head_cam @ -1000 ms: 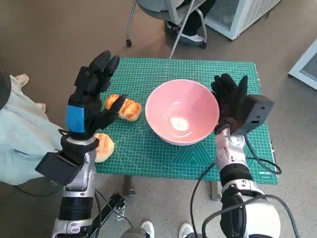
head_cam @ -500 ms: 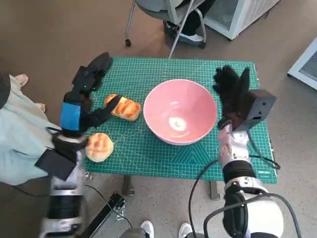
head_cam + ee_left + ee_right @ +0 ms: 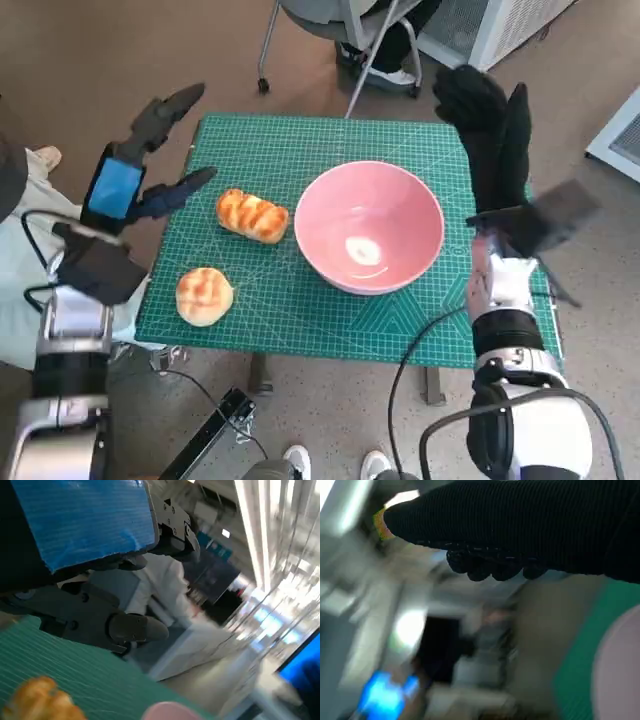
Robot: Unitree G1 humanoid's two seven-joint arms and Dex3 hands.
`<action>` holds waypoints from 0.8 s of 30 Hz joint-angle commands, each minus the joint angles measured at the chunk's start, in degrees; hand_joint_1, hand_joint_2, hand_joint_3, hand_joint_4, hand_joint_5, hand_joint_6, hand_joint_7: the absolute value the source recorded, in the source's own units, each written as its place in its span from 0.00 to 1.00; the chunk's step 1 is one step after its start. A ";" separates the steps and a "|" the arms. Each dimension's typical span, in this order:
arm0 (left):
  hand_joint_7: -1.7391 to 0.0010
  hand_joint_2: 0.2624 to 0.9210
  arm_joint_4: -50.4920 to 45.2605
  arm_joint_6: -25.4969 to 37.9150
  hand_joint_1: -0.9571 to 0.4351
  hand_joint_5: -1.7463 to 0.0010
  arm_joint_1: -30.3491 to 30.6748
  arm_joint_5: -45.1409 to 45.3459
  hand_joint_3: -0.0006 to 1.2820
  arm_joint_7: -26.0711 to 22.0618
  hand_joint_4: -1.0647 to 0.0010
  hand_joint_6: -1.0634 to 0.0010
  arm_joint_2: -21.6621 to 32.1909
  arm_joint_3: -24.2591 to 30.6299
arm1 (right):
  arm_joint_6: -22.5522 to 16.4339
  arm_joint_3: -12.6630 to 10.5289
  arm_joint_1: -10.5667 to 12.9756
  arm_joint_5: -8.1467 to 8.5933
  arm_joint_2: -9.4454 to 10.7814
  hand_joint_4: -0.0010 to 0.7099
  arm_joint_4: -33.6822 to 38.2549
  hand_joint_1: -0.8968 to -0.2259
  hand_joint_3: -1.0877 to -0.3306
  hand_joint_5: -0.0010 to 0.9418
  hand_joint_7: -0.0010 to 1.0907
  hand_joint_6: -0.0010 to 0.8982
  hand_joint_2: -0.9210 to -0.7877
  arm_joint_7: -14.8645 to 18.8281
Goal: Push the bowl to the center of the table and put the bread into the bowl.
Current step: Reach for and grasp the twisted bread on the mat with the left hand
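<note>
A pink bowl [image 3: 368, 225] stands empty near the middle of the green cutting mat [image 3: 300, 150]. An elongated golden bread [image 3: 252, 215] lies just left of the bowl, apart from it. A round bread [image 3: 204, 296] lies at the mat's front left. My left hand [image 3: 140, 160] hovers open above the mat's left edge, fingers spread, holding nothing. My right hand [image 3: 490, 135] is raised high at the bowl's right, fingers straight, empty. The left wrist view shows a bread corner [image 3: 37, 700] and the bowl rim [image 3: 170, 711]. The glove [image 3: 530, 525] spans the top of the blurred right wrist view.
A chair base [image 3: 330, 40] with a person's feet stands behind the table. A white unit [image 3: 490, 25] is at the back right. Pale cloth [image 3: 20, 260] lies left of the table. Cables [image 3: 420, 370] hang below the front edge.
Both arms have moved apart: the left hand swung out to the left off the breads, the right hand rose from the bowl's side. The bowl and breads stay.
</note>
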 commanded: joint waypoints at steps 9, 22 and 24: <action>0.83 0.98 17.44 -1.48 0.44 1.00 -12.93 7.56 0.02 -3.02 0.62 0.68 1.75 -8.91 | -3.23 3.77 7.36 6.70 0.21 0.47 -13.76 0.27 0.46 0.02 0.77 0.00 0.00 13.51; 0.92 0.88 30.22 4.61 0.52 1.00 -21.89 15.92 0.00 -7.43 0.67 0.62 0.74 -19.13 | -4.79 5.59 10.34 5.80 -0.28 0.44 -18.84 0.31 0.49 0.01 0.76 0.00 0.00 12.24; 0.93 0.87 31.72 5.55 0.53 1.00 -22.95 17.72 0.00 -7.41 0.68 0.62 0.55 -20.99 | -5.17 5.88 10.65 5.46 -0.34 0.44 -19.50 0.32 0.49 0.01 0.76 0.00 0.00 11.84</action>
